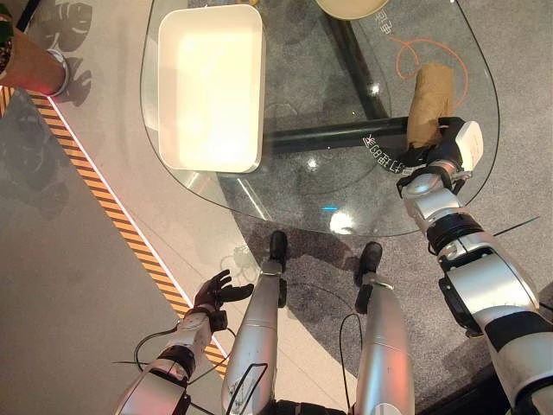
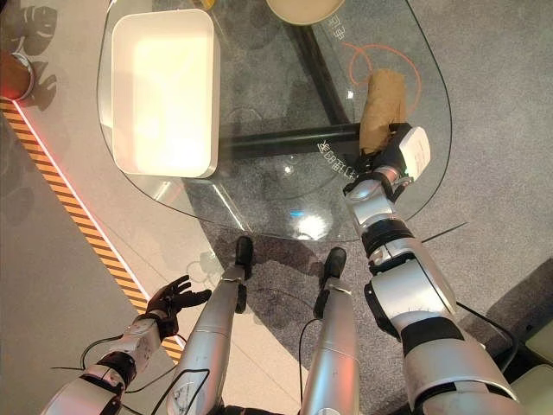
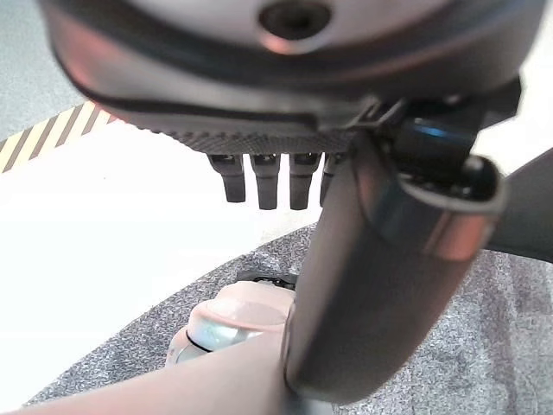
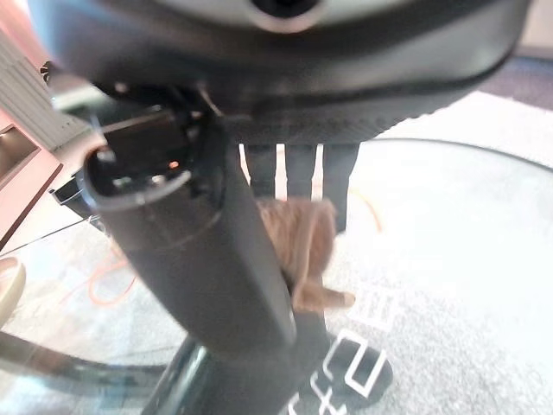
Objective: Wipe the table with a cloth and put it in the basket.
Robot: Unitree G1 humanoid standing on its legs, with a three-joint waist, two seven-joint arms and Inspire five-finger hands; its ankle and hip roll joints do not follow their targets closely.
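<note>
Bright glare on glass table (image 1: pixel 346 220)

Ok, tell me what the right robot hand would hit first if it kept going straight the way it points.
Almost certainly the brown cloth: the right robot hand sits at its near end on the glass table, fingers aimed along it. Whether they already touch it is hard to tell.

Both arms are clad in silver-grey shells broken by black joint bands. Each ends in a dark hand: the left hand (image 1: pixel 214 292) is black throughout, while the right hand (image 1: pixel 442 152) carries a white cover on its back. Close up, the palm casings show textured black surfaces and a recessed screw hole.
</note>
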